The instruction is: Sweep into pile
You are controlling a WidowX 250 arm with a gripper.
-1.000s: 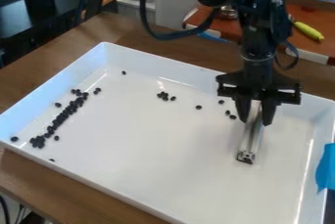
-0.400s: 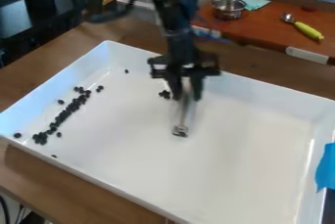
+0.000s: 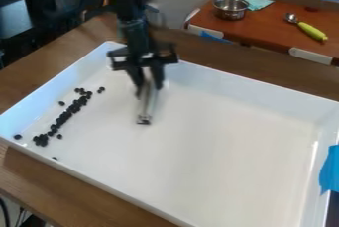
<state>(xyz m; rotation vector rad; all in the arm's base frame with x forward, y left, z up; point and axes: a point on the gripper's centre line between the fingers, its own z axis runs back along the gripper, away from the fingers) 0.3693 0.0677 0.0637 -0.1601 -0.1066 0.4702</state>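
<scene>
Arm (image 3: 134, 31) slanting down, gripper (image 3: 149, 90) gripping tool (image 3: 145, 110), above tray (image 3: 232, 161)

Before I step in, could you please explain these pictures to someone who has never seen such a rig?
A fixed camera looks down at a slant on a white tray on a wooden table. The machine is a black robot arm, coming in from the top. Its hand holds a narrow, pale tool over the tray. Small dark pieces lie mostly in a slanting line at the picture's left, a few apart. The job is sweeping them into a pile.
</scene>
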